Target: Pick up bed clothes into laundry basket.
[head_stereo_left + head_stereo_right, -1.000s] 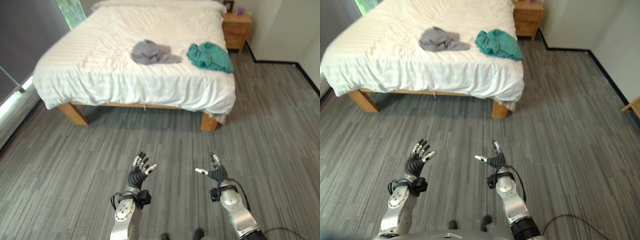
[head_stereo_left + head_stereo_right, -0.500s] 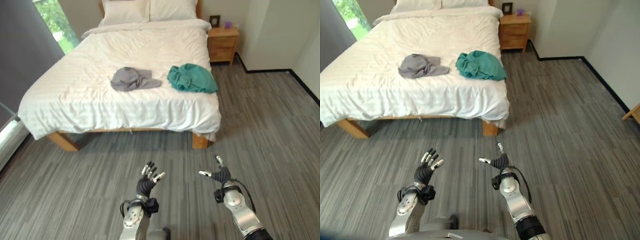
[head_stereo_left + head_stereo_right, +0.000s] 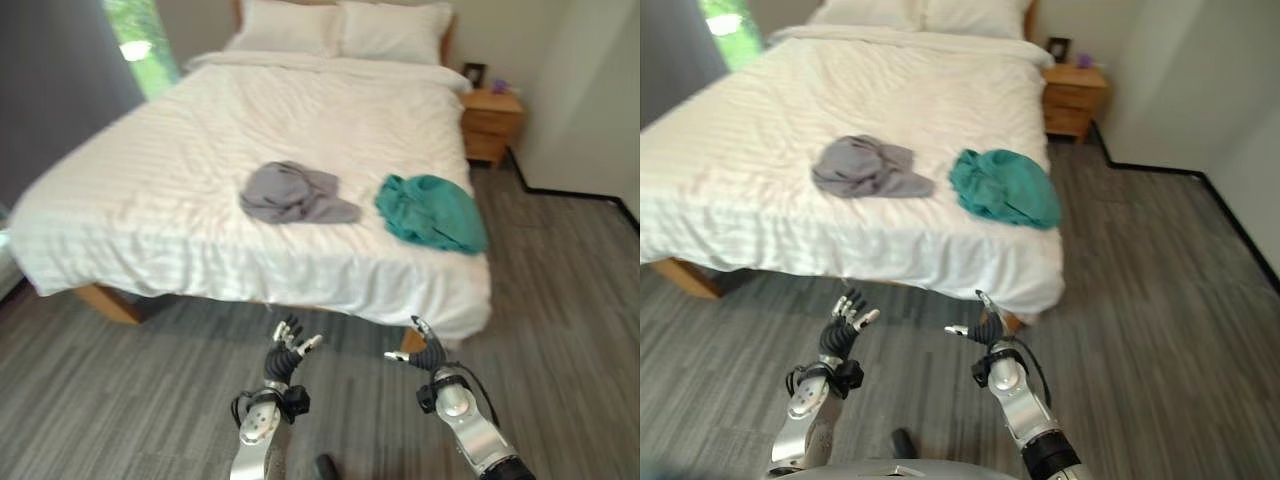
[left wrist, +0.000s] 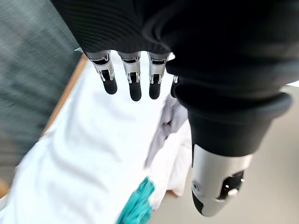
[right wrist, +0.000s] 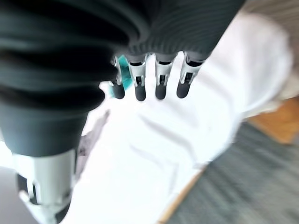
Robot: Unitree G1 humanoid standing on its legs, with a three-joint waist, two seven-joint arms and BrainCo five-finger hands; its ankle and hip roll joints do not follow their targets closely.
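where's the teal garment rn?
The teal garment lies on the bed near its right front corner, just right of the grey garment, ahead of both empty hands.

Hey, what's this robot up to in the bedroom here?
It stands near the foot of a bed with white bedding, both arms held out over the grey floor. Its left hand and right hand are open and hold nothing. Two crumpled garments lie on the bed: a grey garment and, beside it nearer the wooden nightstand, a teal garment. Neither has been touched yet, so the pickup has not begun.
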